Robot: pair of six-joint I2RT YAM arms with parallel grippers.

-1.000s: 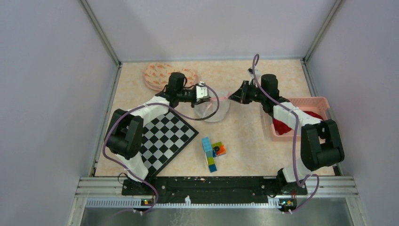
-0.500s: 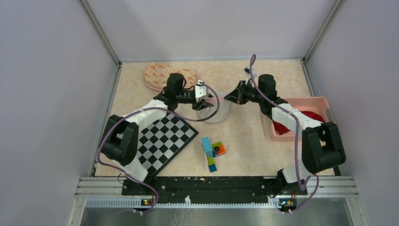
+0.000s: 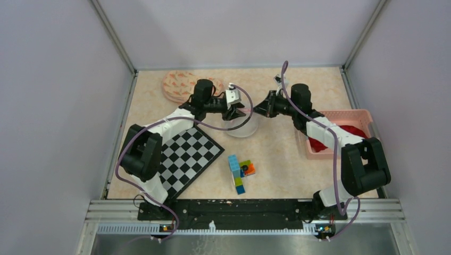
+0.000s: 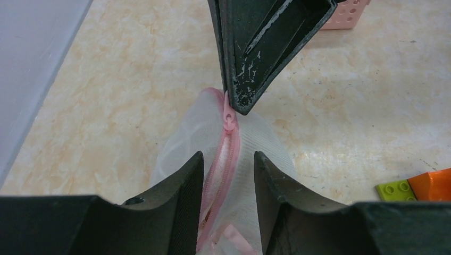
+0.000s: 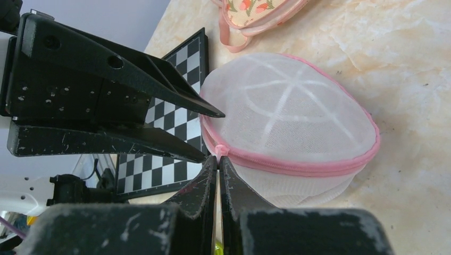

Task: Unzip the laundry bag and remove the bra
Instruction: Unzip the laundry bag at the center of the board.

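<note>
Two hands converge on laundry bag [image 5: 287, 117], mid-counter [image 3: 276, 154]: right hand [image 5: 218, 162] clenched on zip pull [image 4: 229, 118]; left hand [image 4: 227, 159], shifted rightward, straddles bag's rim, grip can't be told. Bag looks partly open, so unzipping's under way; bra unseen

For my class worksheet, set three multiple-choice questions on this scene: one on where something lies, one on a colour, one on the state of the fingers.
1. On the table, the chessboard lies: A left; B centre; C right.
2. The laundry bag's zip is: A blue; B pink; C black.
3. The right fingers are: A wide open; B shut on the zip pull; C shut on nothing.

Answers:
1. A: the top view shows it near the left edge.
2. B: a pink band rims the white mesh.
3. B: both wrist views show them pinching the pull.
</note>
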